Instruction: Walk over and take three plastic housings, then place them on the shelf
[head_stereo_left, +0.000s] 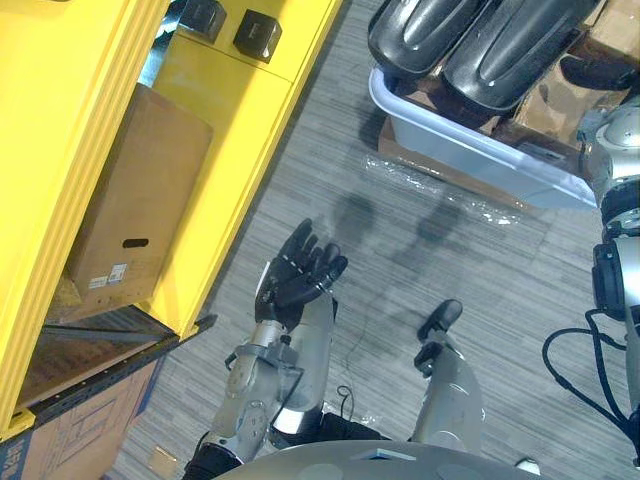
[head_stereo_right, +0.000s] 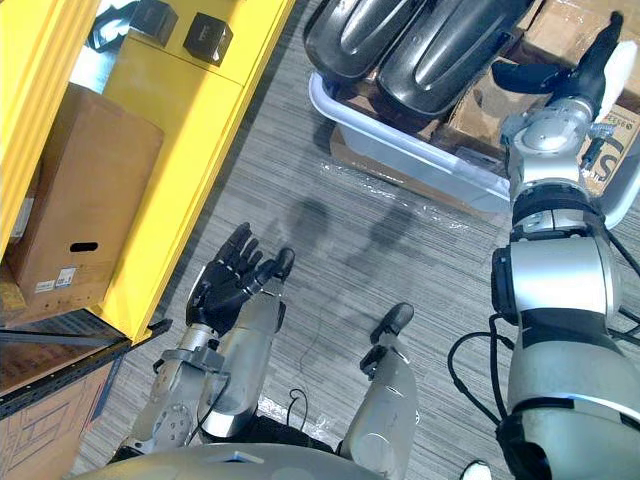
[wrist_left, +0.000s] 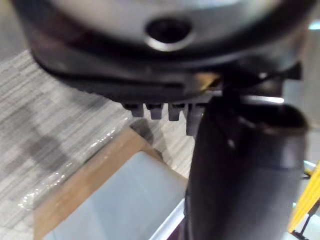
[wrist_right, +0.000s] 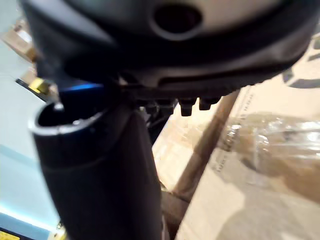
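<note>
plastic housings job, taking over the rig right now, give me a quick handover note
Left robot hand: open, palm facing inward, empty, over the floor beside the yellow shelf.
Right robot hand: open, empty, raised by the bin.
Housings: two dark housings lie side by side in the bin. A cardboard box sits on the shelf.
Done: nothing yet, since neither hand holds a housing.
Left: take three housings from the bin, carry them over and set them on the shelf.
</note>
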